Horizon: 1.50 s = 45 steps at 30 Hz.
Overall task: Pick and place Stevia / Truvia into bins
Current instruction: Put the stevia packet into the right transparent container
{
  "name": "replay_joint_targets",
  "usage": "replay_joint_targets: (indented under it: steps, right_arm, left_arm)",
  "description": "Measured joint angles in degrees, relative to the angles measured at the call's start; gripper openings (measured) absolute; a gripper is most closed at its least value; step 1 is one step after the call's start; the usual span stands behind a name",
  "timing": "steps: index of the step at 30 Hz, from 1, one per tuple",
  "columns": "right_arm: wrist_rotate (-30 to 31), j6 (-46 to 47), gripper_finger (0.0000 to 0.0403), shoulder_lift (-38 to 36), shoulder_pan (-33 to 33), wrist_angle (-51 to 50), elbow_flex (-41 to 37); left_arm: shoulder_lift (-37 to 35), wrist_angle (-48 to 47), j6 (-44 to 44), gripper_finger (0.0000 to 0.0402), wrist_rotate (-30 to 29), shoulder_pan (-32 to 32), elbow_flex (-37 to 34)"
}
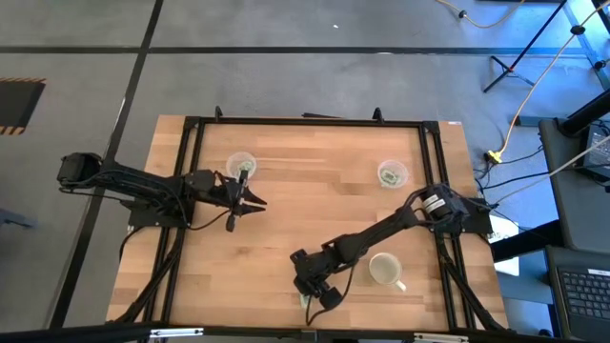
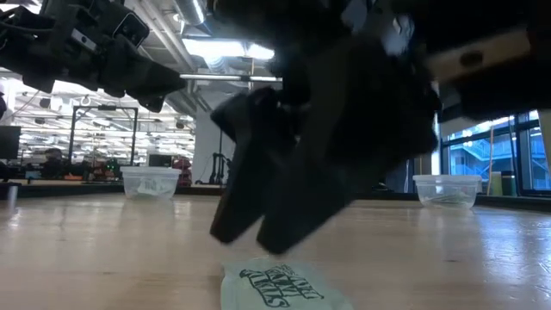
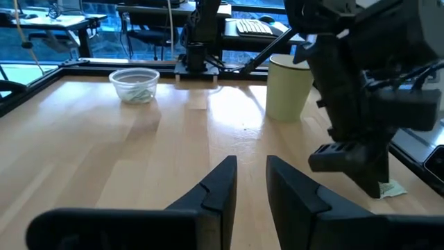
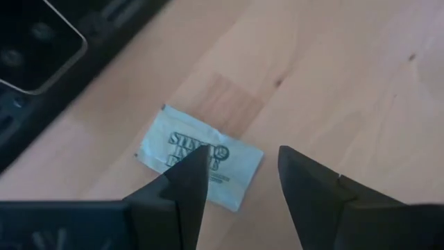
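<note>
One white Stevia packet [image 4: 201, 163] with green print lies flat on the wood near the table's near edge [image 1: 305, 300] [image 2: 275, 288]. My right gripper [image 4: 243, 167] [image 1: 319, 291] hangs open just above it and slants down. One fingertip stands over the packet and the other over bare wood beside it; in the low view a thin gap shows below the fingertips. Two clear bins stand toward the far side, the left one [image 1: 241, 165] and the right one [image 1: 391, 174], each with packets inside. My left gripper [image 1: 250, 202] [image 3: 251, 187] waits near the left bin, held level and open, with nothing between its fingers.
An opaque white mug [image 1: 385, 271] [image 3: 288, 87] stands on the table just on the near side of my right arm's forearm. A black frame [image 1: 191, 191] runs around the wooden top. Bare wood lies between the two bins and in the table's middle.
</note>
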Motion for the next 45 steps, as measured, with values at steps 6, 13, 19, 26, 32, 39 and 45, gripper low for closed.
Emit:
replay_joint_targets:
  steps: [6,13,19,26,32,39,45]
  right_arm:
    - [0.23,0.03,0.0162,1.38,-0.03,0.70,-0.05]
    - [1.17,0.02,0.0112,1.95,-0.05,0.88,0.04]
    - [1.38,0.04,0.0073,2.02,-0.11,0.59,0.04]
    - [1.40,0.05,0.0052,2.09,-0.11,0.55,0.04]
    - [1.38,0.26,0.0051,1.73,-0.08,0.06,0.00]
    - [3.33,0.92,0.0050,-1.41,0.04,-6.83,-0.29]
    - [4.01,1.67,0.0035,-5.26,-1.07,-10.12,-0.26]
  left_arm:
    - [0.00,-0.04,0.02,0.0072,-0.02,0.00,-0.02]
    - [0.00,-0.06,0.03,0.0072,-0.02,0.00,-0.02]
    - [0.00,-0.06,0.04,0.0072,-0.02,0.00,-0.02]
    - [0.00,-0.08,0.04,0.0072,-0.02,0.00,-0.02]
    - [0.00,-0.08,0.04,0.0072,-0.02,0.00,-0.02]
    - [0.00,-0.47,0.02,0.0072,-0.02,0.00,-0.02]
    - [0.00,-0.53,0.02,0.0072,-0.02,0.00,-0.02]
